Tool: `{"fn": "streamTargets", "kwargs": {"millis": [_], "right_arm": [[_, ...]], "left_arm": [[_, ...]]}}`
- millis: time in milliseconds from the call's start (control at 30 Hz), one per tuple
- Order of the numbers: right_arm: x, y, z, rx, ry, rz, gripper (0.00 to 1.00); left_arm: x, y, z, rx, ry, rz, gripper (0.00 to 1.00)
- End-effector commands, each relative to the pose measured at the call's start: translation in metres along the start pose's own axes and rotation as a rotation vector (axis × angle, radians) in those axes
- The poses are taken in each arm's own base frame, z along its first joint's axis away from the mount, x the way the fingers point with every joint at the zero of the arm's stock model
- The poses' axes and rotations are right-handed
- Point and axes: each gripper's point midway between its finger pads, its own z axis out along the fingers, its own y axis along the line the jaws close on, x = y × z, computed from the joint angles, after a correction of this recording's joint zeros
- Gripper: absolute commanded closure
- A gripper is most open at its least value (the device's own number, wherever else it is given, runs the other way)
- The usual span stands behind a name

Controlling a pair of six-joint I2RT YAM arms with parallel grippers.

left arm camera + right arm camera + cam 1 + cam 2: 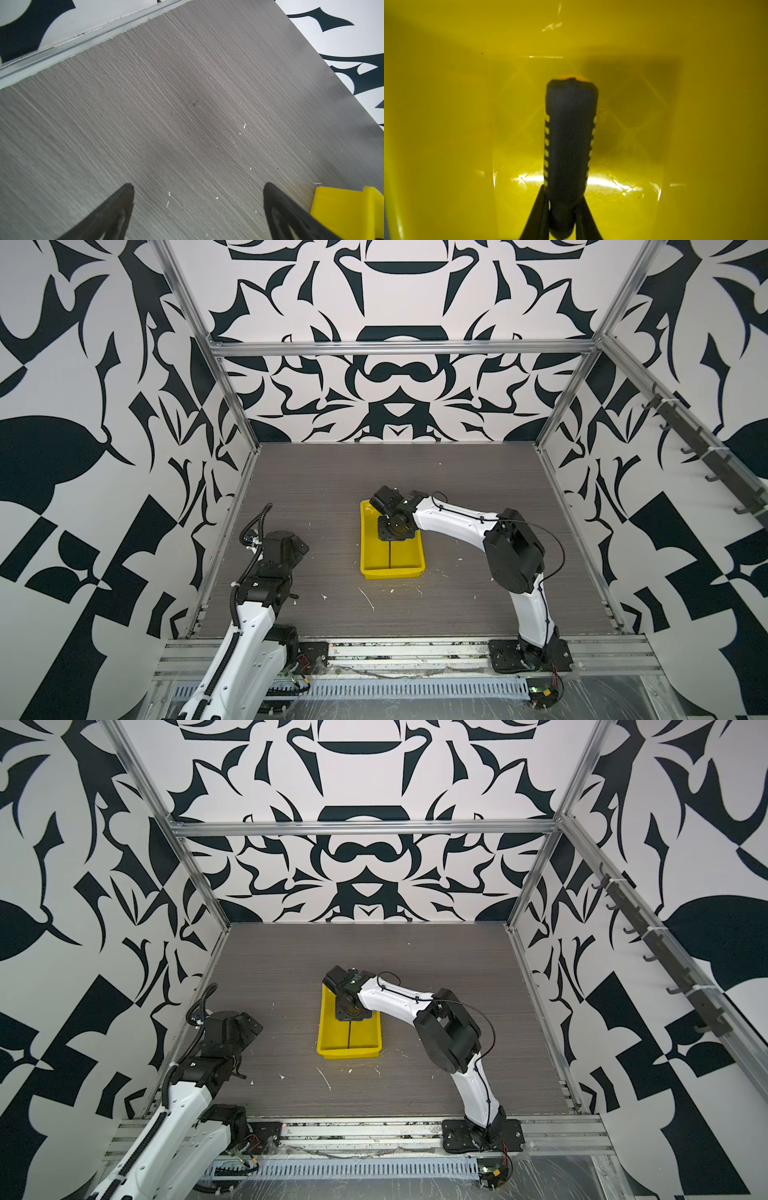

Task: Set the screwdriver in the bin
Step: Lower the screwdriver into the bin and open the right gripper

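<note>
The right gripper [562, 192] pinches the screwdriver [571, 124] low on its handle, with one dark finger pressed against each side. The handle is black and ribbed, with two rows of small yellow marks, one down each edge, and a yellow-orange end cap. In both top views the thin dark shaft [390, 556] [350, 1033] runs from under the gripper toward 6 o'clock inside the bin [371, 549], nearly reaching its near wall. There is one screwdriver and one bin. The bin is a glossy bright yellow tray at the middle of the grey table [316, 489]. At the bin's 9 o'clock, apart from it, the left gripper [198, 185] hangs spread wide, with nothing between its two fingers.
</note>
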Motion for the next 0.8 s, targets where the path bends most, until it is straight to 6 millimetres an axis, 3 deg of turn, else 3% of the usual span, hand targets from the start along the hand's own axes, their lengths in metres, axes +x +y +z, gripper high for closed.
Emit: {"fn": "streamTargets", "kwargs": {"millis": [0, 200, 433, 533, 767], "right_arm": [[-0.012, 0.011, -0.018, -0.026, -0.032, -0.006, 0.67], [-0.018, 0.01, -0.032, -0.025, -0.058, -0.018, 0.61], [-0.021, -0.004, -0.081, -0.054, -0.152, -0.029, 0.62], [-0.013, -0.027, -0.103, -0.035, -0.21, -0.049, 0.62], [0.014, -0.107, -0.146, 0.093, -0.382, -0.089, 0.62]], "left_arm": [[0.002, 0.005, 0.002, -0.015, -0.002, -0.014, 0.0], [0.002, 0.005, 0.001, -0.014, -0.001, -0.014, 0.0], [0.003, 0.005, 0.001, -0.014, 0.004, -0.013, 0.0], [0.003, 0.006, 0.0, -0.016, 0.004, -0.017, 0.0], [0.003, 0.005, 0.0, -0.005, 0.0, -0.02, 0.0]]}}
